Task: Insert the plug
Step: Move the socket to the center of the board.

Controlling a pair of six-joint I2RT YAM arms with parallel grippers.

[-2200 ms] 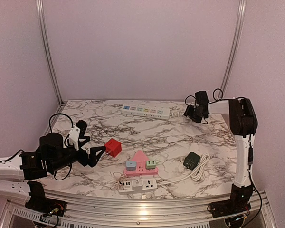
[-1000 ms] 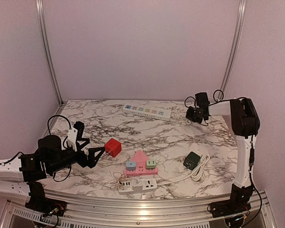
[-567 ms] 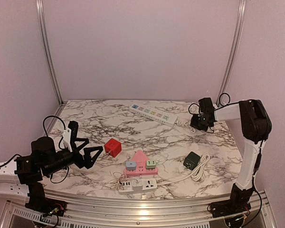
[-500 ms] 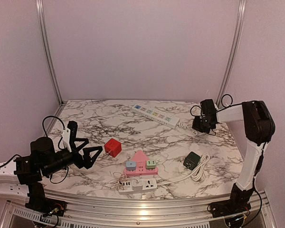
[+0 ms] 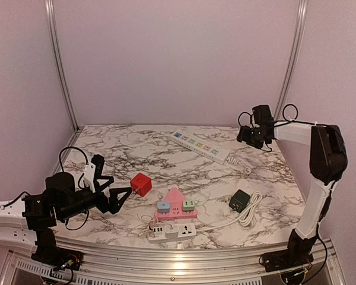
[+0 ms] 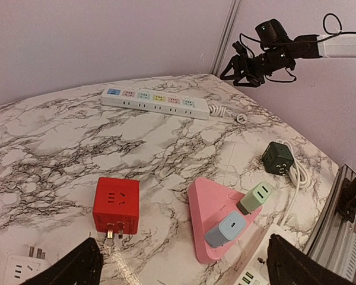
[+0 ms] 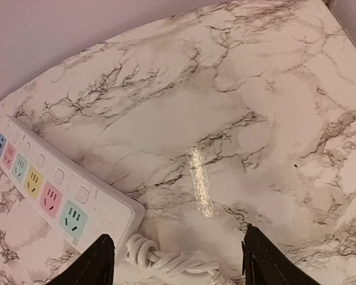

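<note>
A red cube plug (image 5: 141, 184) lies on the marble table, its prongs facing my left gripper (image 5: 123, 199), which is open and empty just short of it. In the left wrist view the red cube (image 6: 115, 205) sits between and ahead of the left gripper (image 6: 184, 270). A white power strip with coloured sockets (image 5: 202, 145) lies diagonally at the back. My right gripper (image 5: 253, 135) is open and empty, raised above the strip's cord end. In the right wrist view the strip (image 7: 47, 190) and its coiled cord (image 7: 166, 261) lie below the right gripper (image 7: 175, 261).
A pink triangular socket (image 5: 177, 203) holds a blue and a green adapter, with a white socket strip (image 5: 173, 231) in front of it. A dark green cube (image 5: 240, 200) and a bundled white cable (image 5: 252, 208) lie at the right front. Metal posts stand at the back corners.
The right gripper pulled the power strip's cord end rightward, turning the strip diagonal, then let go and rose toward the back. The left gripper drew back slightly, then returned near the red cube.
</note>
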